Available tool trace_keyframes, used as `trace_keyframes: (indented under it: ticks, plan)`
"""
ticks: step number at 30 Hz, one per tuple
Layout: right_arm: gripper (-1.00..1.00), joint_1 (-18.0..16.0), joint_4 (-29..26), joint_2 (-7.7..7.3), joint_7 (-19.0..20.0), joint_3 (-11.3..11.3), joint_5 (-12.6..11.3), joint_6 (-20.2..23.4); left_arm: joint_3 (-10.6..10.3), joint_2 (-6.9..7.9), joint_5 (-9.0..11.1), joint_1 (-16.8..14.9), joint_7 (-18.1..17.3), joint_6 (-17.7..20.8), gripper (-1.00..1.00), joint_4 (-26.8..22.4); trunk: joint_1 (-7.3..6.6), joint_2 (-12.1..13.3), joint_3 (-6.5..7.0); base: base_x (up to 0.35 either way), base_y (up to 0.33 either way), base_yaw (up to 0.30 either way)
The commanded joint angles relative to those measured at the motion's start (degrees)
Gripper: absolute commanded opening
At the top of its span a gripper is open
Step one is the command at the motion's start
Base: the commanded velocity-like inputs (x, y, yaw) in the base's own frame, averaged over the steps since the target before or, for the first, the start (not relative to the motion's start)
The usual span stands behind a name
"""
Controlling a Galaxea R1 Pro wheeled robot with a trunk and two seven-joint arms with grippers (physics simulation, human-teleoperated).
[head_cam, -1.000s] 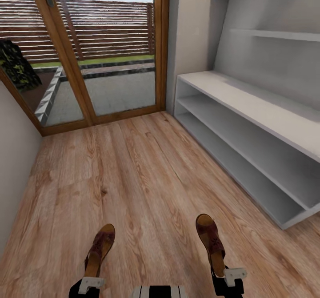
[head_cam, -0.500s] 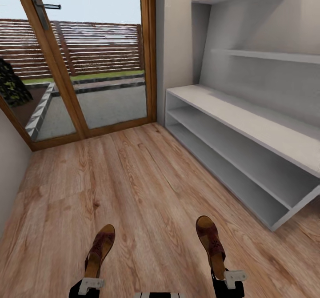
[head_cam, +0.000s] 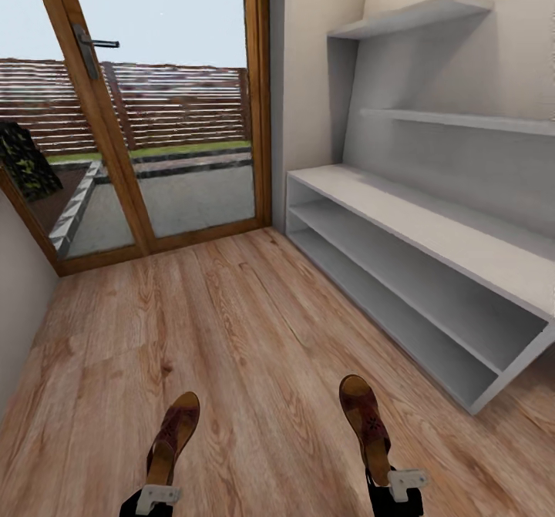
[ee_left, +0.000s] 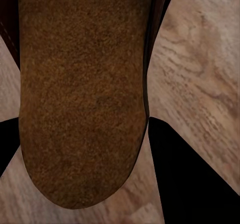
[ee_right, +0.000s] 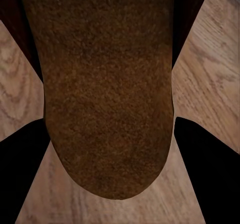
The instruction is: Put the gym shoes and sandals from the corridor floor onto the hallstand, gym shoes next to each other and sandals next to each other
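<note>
Head view: you hold two brown sandals low in the picture, one in each gripper. The left sandal (head_cam: 173,440) runs lengthwise away from you, toe forward and leaning a little to the right. The right sandal (head_cam: 367,426) also points away, toe forward and leaning a little to the left, dark patterned strap facing up. Both hang above the wood-plank floor (head_cam: 231,324), heels toward you.

Your left gripper (head_cam: 158,495) grips the heel end of the left sandal, and your right gripper (head_cam: 397,482) grips the heel end of the right one. The picture's lower edge cuts off both grippers, leaving a white bracket and dark casing at each, so you cannot judge how wide the jaws stand from here. In the left wrist view the tan suede footbed (ee_left: 82,93) lies between two dark fingers (ee_left: 192,179), closed against it. In the right wrist view the other footbed (ee_right: 107,88) sits the same way between dark fingers (ee_right: 210,174).

To your right stands the white hallstand (head_cam: 416,270), two open tiers running away from you, near end cut off by the frame. White wall shelves (head_cam: 416,16) hang above it. Ahead is a wood-framed glass door (head_cam: 154,116) with a fence outside.
</note>
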Motion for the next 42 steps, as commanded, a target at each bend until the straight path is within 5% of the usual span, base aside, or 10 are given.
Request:
trace_keyframes:
  ticks: [1, 29, 42]
  plan:
    - [-1.0, 0.0, 0.0, -0.02, -0.4, 0.2, 0.4, -0.1, 0.4, -0.03, -0.8, 0.0, 0.0, -0.2, -1.0, 0.1, -0.23, 0.4, 0.14, 0.0, 0.0, 0.0]
    - [-1.0, 0.0, 0.1, -0.02, -0.4, 0.2, 0.4, -0.1, 0.4, -0.03, -0.7, 0.0, 0.0, -0.2, -1.0, 0.1, -6.38, 11.6, 5.17, 0.0, 0.0, 0.0]
    - [-1.0, 0.0, 0.1, -0.11, -0.3, 0.2, 0.4, -0.1, 0.4, -0.03, -0.7, 0.0, 0.0, -0.2, -1.0, 0.1, -6.38, 11.6, 5.17, 0.061, 0.067, 0.0]
